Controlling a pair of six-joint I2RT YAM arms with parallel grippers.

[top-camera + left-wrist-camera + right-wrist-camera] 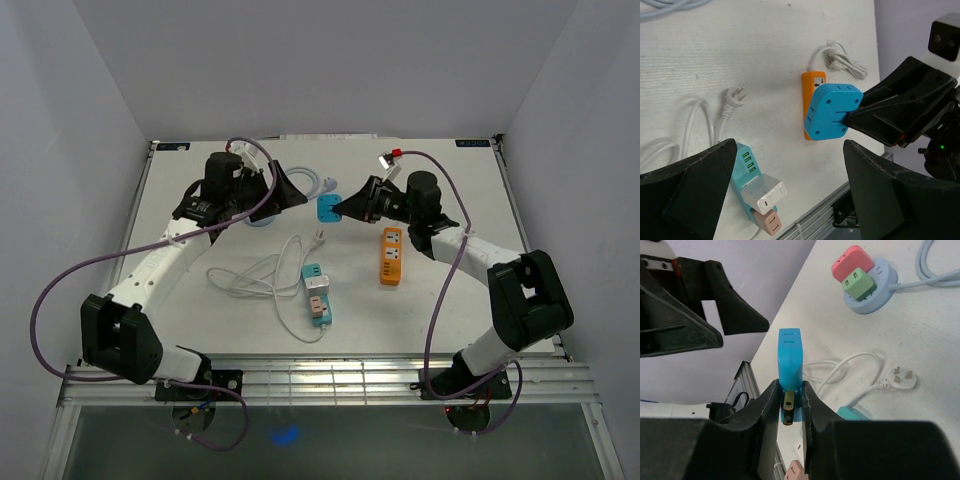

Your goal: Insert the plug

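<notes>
The right gripper (790, 390) is pressed together on the blue plug (790, 357), pinching its base so that the body stands up out of the grip. Only the right wrist view shows a brass prong (788, 405) down between the two fingers. The left wrist view gives the plug's broad face with its slots, caught at one edge by the right gripper's black fingers (880, 112). From above, the plug hangs in the air over the far middle of the table (470, 190), between the two grippers.

The left gripper (290, 190) is spread wide and holds nothing. Its tip is near the plug on the left.

Further out, an orange power strip (391, 256) lies near the right arm; in the left wrist view the plug partly covers it. A teal power strip (318, 295) lies nearer the arm bases. The left wrist view shows a white adapter (765, 192) and a pink adapter (771, 222) plugged into it. A loose white plug (318, 238) on its cord lies just beyond the far end of the teal strip.

The right wrist view alone shows a round socket hub (870, 290) clearly, carrying a pink block (852, 262) and a green block (860, 284). From above, the left arm mostly hides it.
</notes>
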